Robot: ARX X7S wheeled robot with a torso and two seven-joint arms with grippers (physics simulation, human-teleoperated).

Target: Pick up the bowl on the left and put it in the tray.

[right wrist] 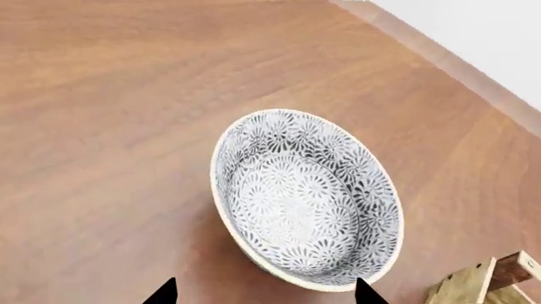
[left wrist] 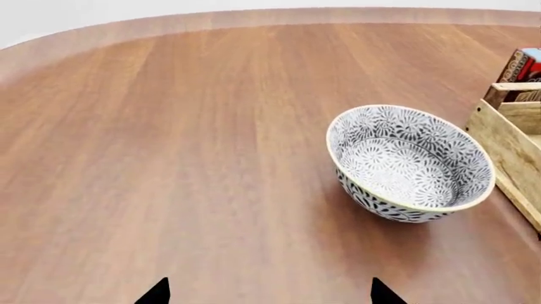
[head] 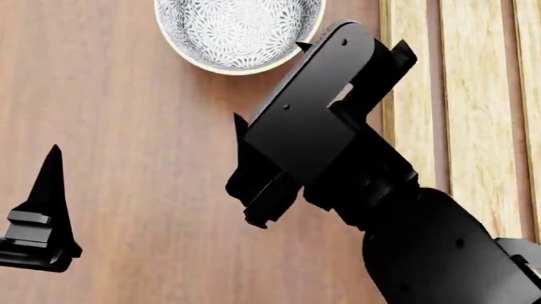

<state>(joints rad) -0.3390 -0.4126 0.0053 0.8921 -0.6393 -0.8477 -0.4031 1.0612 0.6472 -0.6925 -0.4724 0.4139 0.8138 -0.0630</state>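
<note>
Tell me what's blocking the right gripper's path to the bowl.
Nothing visible. In the right wrist view only bare wood lies between the right gripper, open, and the bowl. The tray stands beside the bowl, not between them. The left gripper also faces it unobstructed.

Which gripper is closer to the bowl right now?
The right gripper, beside the bowl's rim; the left gripper sits well back.

Pretty bright, even light all over, typical clean sim render, no grain anywhere, though the right wrist view and the right arm in the head view are blurred. The bowl (right wrist: 306, 199) drops a soft dark shadow on the table (left wrist: 169, 158) just ahead of the right gripper's fingertips (right wrist: 165, 292). No glare, edges look undistorted.
</note>
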